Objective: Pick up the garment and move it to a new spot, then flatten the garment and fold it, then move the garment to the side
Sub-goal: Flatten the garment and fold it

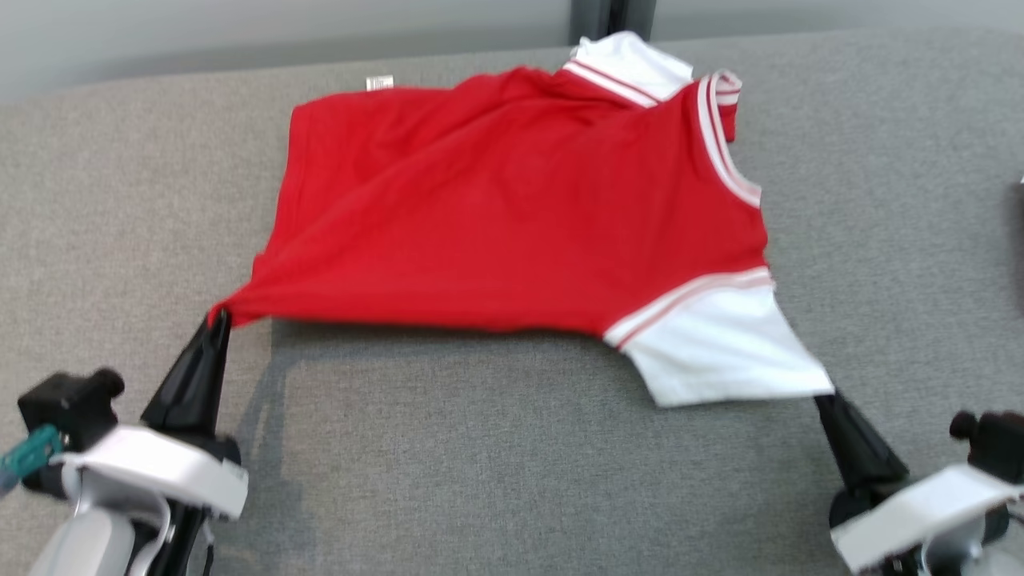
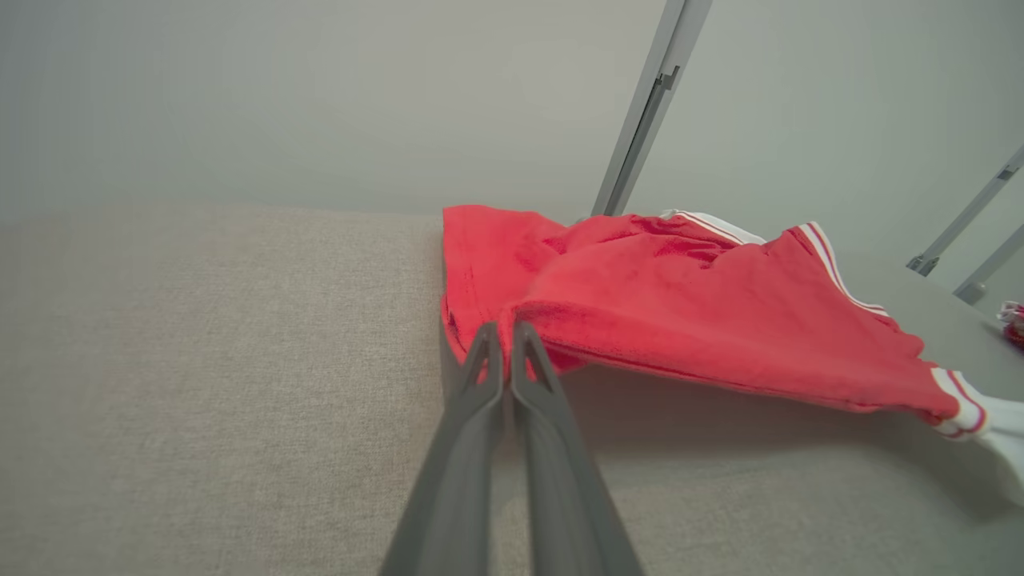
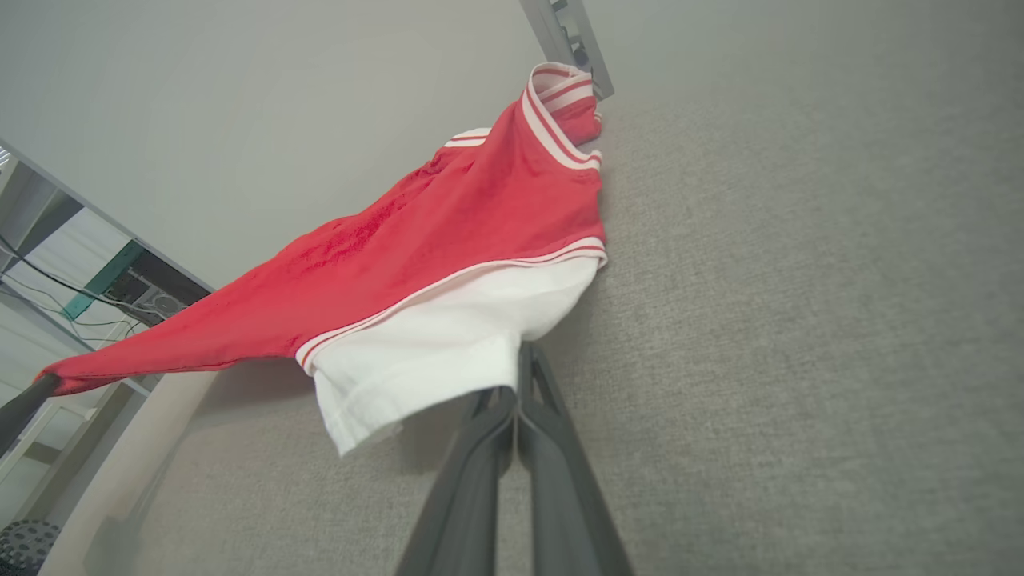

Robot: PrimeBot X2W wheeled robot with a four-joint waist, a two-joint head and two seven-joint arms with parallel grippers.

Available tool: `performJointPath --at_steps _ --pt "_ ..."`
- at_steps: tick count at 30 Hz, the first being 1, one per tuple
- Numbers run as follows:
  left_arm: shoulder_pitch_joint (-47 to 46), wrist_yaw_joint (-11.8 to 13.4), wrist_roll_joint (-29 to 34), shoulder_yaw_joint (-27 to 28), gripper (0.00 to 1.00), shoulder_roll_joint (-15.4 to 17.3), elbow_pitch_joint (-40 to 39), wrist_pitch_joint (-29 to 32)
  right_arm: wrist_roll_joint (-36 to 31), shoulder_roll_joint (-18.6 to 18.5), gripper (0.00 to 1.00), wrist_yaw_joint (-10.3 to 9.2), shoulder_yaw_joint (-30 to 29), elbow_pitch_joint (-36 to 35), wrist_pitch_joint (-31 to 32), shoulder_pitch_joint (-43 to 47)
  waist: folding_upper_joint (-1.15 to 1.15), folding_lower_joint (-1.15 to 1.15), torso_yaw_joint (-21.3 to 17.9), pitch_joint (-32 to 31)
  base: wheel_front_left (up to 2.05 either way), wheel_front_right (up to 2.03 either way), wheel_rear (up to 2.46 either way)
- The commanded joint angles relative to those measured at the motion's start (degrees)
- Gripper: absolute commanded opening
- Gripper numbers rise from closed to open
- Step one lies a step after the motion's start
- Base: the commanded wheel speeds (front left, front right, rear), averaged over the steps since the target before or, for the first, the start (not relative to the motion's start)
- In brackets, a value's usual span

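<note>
We're clamping L gripper [image 1: 218, 322] on the garment [image 1: 512, 216] at its near-left corner, R gripper [image 1: 824, 400] on the white sleeve [image 1: 720, 344]. It's sagging soft & light between 2 holds.

Garment [image 1: 512, 216] on the table [image 1: 480, 480], centre, near edge lifted off it. Left gripper [image 1: 218, 320] at its near-left corner, right gripper [image 1: 824, 400] at its near-right sleeve.
</note>
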Motion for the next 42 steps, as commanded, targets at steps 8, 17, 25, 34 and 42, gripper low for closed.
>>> performJointPath --at_steps 8,17,25,34,42 --pt "15.2 8.8 -0.7 2.1 0.00 3.9 -17.1 6.9 -4.6 5.0 0.00 0.00 -9.9 -16.0 14.1 16.3 0.00 0.00 -0.9 -5.6 0.00 0.00 0.00" --pt "27.7 15.6 -1.5 3.9 0.00 6.2 -29.4 12.2 -10.0 12.5 0.00 0.00 -19.8 -30.8 31.7 28.2 0.00 0.00 -1.2 -8.2 0.00 0.00 0.00" --pt "28.2 16.3 -2.5 3.9 0.00 7.1 -32.5 14.8 -13.8 14.7 0.00 0.00 -24.1 -36.5 41.3 28.1 0.00 0.00 -0.2 -5.9 0.00 0.00 0.00" --pt "17.4 12.3 -2.5 1.7 0.00 6.8 -27.8 15.8 -16.0 11.4 0.00 0.00 -23.5 -34.2 49.0 13.4 0.00 0.00 1.7 0.4 0.00 0.00 0.00" --pt "7.0 8.2 -3.4 -0.1 0.00 4.1 -19.3 14.2 -14.8 5.8 0.00 -0.01 -19.0 -24.6 51.7 -4.0 0.00 0.00 3.1 5.1 0.00 0.00 0.00"
